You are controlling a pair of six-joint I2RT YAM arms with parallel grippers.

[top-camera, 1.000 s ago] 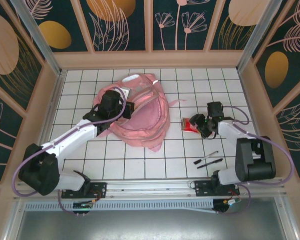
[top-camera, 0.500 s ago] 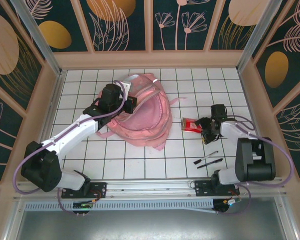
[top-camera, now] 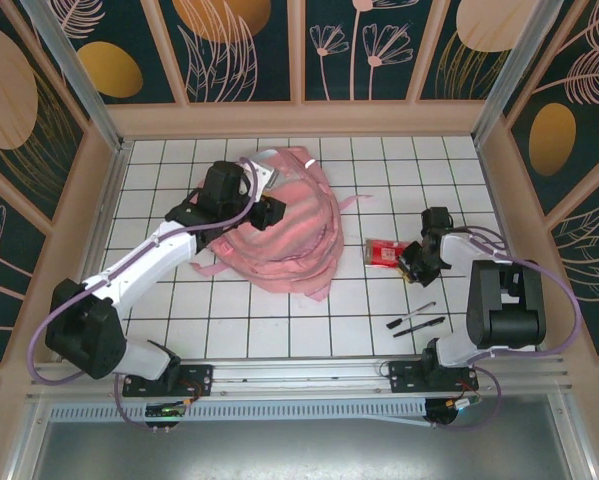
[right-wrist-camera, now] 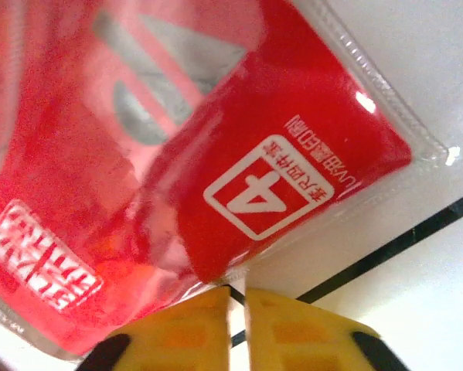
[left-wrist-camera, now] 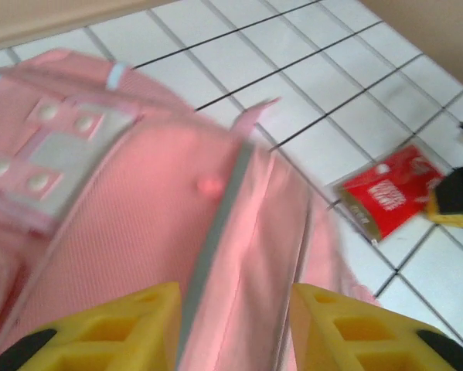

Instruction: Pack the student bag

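Lying on the far-left part of the white gridded table, the student bag is the large crumpled pink mound in the top view. The left gripper hangs over the bag's upper left part, its arm crossing the bag's left edge. To the right of the bag, a short way from its rim, lies a red packet, and the right gripper sits against the packet's side away from the bag. Two dark pens lie nearer the arm bases, right of the bag and well apart from it. In the left wrist view the left gripper has its yellow fingers set apart with nothing between them, and the bag with a grey stripe is below. Beyond the bag's edge lies the red packet with the right gripper touching it. In the right wrist view the right gripper has its fingers drawn almost together at the lower edge of the red packet. I cannot tell whether they pinch that edge.
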